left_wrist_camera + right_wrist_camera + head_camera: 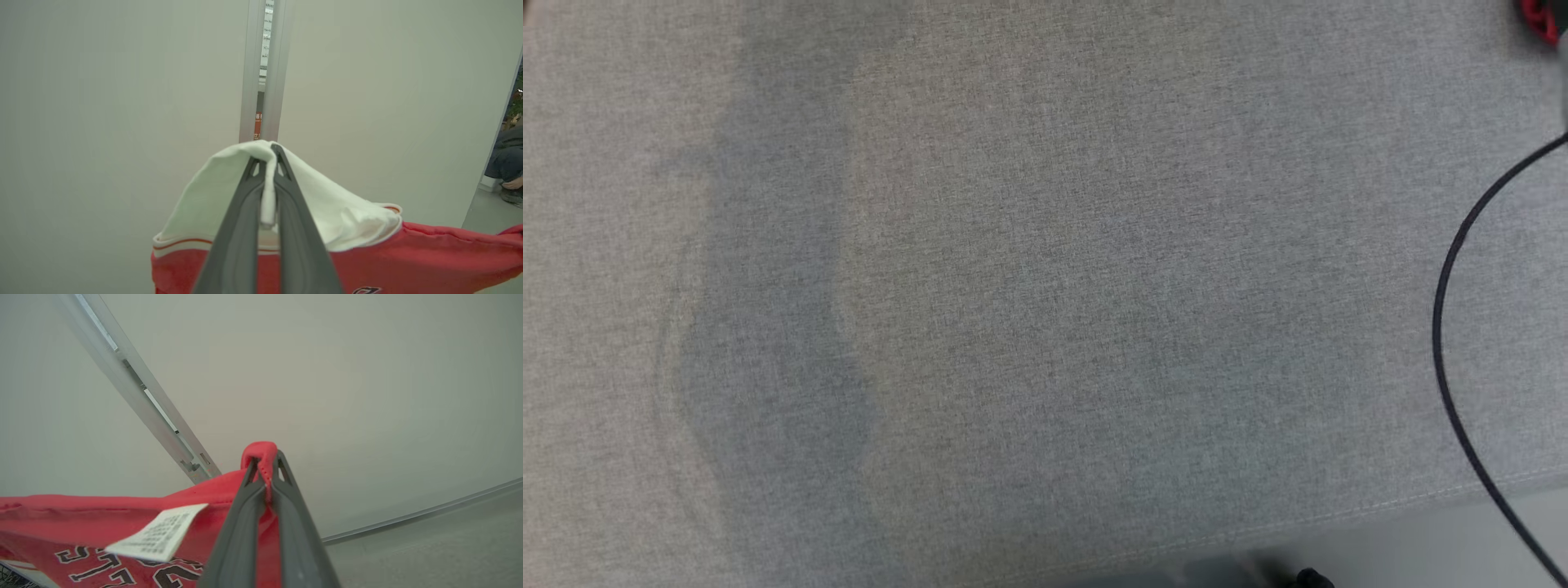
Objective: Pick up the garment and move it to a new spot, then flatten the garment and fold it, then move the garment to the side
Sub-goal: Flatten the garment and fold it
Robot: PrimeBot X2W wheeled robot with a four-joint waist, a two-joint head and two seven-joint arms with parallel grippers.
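**Garment held up between both grippers, ready to be laid down**

The left gripper (267, 157) is clamped shut on a white fold of the garment (408, 261), pinched right at the fingertips. The right gripper (265, 459) is likewise closed, gripping a red hem. The cloth runs between the two grips, red with a white panel and dark lettering, and a label (157, 533) hangs off it near the right gripper. It hangs in the air in front of the wall, touching nothing that can be seen.

By my reading this is the first step: the garment has been picked up and is being carried to a new spot. The next move calls for bringing both grips down together over the surface (1045, 294), keeping the cloth taut so it lands spread out and not bunched, then letting go to flatten it.

The surface is grey woven fabric with a seam near its lower edge, and soft shadows cross its left half. A black cable (1454, 327) arcs over its right side toward a pale strip of floor (1421, 539). Beyond stand plain walls (102, 102) joined by a metal post (261, 69). A person (508, 163) sits low at the far right.
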